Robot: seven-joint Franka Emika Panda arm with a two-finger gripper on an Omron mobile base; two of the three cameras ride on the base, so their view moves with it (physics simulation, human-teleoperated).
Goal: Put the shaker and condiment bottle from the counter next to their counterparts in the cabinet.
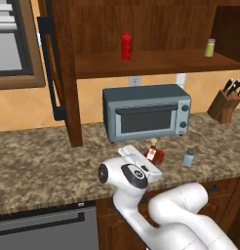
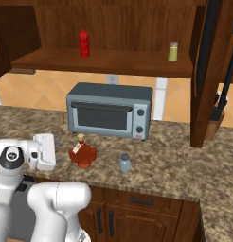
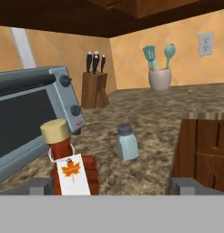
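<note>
Two bottles: one squat condiment bottle [image 3: 68, 164] right at the gripper [image 3: 114, 185], one red squeeze bottle [image 1: 126, 46] high above it on the shelf. Two shakers: a pale one [image 3: 126, 142] just beyond the fingers, a yellow-green one [image 1: 210, 48] up and away. One toaster oven [image 1: 146, 112] behind. One knife block [image 3: 94, 86] farther off. One utensil crock [image 3: 159, 78], two teal utensils in it.

The counter [image 1: 39, 161] carries the toaster oven [image 1: 146, 112], condiment bottle [image 1: 154, 154], shaker [image 1: 189, 157] and knife block [image 1: 224, 106].
</note>
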